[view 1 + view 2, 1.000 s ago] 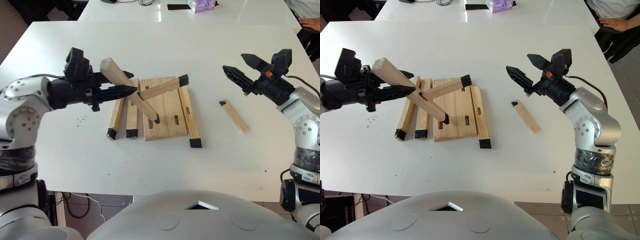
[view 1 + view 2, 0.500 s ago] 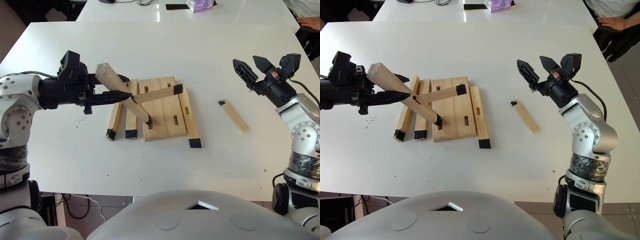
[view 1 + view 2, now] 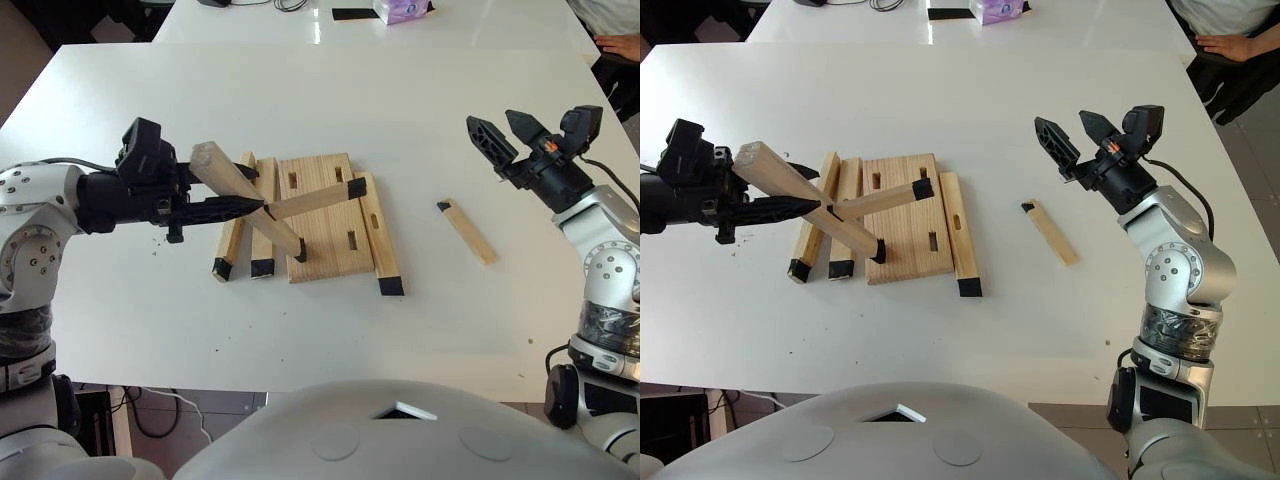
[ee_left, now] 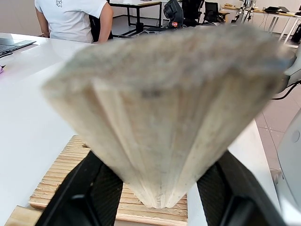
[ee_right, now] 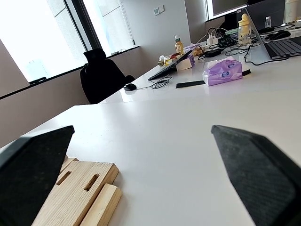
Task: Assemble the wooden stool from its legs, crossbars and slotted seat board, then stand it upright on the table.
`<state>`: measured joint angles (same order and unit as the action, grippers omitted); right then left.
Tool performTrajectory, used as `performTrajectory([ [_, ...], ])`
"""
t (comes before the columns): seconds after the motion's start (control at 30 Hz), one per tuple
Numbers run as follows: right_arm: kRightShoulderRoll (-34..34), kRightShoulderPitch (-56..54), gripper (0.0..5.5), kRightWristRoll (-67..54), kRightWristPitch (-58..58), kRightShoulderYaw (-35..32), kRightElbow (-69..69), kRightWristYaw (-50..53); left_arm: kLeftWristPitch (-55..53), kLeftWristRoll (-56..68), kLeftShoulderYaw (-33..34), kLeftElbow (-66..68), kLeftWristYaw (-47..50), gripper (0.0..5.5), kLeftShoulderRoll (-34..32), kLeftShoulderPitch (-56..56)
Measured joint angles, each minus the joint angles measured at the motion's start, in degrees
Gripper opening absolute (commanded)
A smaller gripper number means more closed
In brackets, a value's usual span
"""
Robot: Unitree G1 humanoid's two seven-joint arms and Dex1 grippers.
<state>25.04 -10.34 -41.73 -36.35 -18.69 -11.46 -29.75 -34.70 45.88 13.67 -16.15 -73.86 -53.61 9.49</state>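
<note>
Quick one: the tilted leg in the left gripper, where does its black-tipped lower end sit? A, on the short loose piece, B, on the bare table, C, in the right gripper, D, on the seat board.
D: the leg held by the left gripper slants down until its black tip meets the seat board.

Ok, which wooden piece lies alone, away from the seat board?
The short stick lying between the seat board and the right tool; the others lie beside the board or cross over it.
</note>
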Motion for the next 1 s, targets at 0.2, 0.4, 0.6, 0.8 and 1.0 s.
performTrajectory([
  [0.2, -0.7, 0.2, 5.40, 0.0, 0.3, 0.5, 0.0, 0.3, 2.4, -2.5, -3.1, 2.7, -0.2, 2.05, 0.4, 2.9],
  [0.4, -2.5, 0.9, 5.40, 0.0, 0.3, 1.6, -0.6, 1.0, 5.8, -6.3, -6.2, 4.1, -0.1, 2.05, 1.9, 4.9],
  [0.6, -4.7, 3.6, 5.40, 0.0, 0.4, 2.1, -2.6, 2.2, 7.4, -8.5, -7.6, 1.4, 0.0, 2.05, 1.4, 4.4],
  [0.8, -6.9, 4.9, 5.40, 0.1, 0.6, 3.8, -3.6, 3.4, 11.4, -11.4, -10.6, 0.0, 0.7, 2.04, 1.3, 3.0],
  [1.0, -7.3, 5.0, 5.40, 0.2, 1.8, 4.8, -3.5, 3.6, 16.7, -12.9, -12.5, -0.2, 2.4, 2.04, 1.3, 1.9],
])
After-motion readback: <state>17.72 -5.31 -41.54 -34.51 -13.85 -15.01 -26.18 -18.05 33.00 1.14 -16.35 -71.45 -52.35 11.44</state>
